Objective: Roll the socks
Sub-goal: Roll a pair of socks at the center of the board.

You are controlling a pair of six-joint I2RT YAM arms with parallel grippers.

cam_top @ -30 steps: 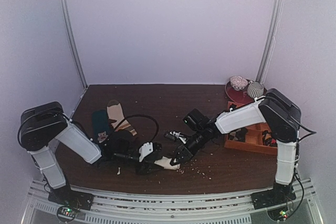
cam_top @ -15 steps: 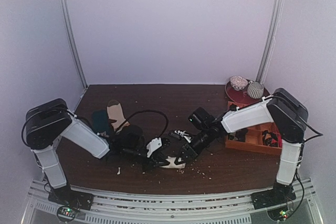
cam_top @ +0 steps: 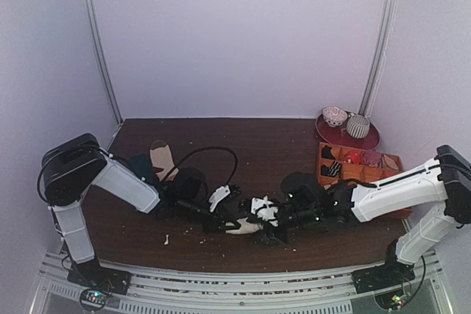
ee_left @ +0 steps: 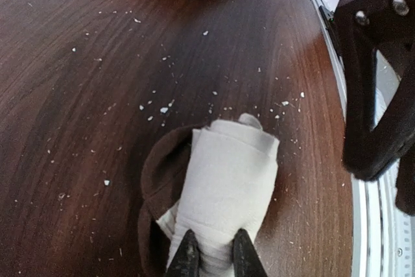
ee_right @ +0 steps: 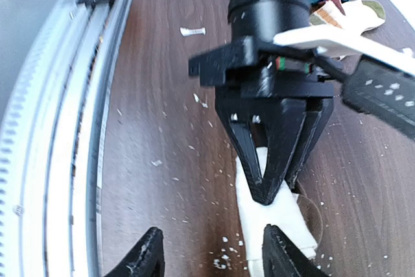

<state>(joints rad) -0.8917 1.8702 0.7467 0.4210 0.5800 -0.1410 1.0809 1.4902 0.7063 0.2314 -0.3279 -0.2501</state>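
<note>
Here, rolled socks [ee_left: 227, 180] pinched in left pincer [ee_left: 213, 254], right pincer [ee_right: 213, 254] spread apart, just beside.

The socks [ee_left: 227, 183] lie as a cream-white roll, brown end alongside, on the table [ee_left: 78, 95].

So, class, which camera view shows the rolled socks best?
The left wrist view: the socks fill its centre as a roll, cream layers and brown end clear, pinched by the left gripper. The top external view shows only a small pale patch; the right wrist view shows part of them, under the left gripper.
</note>
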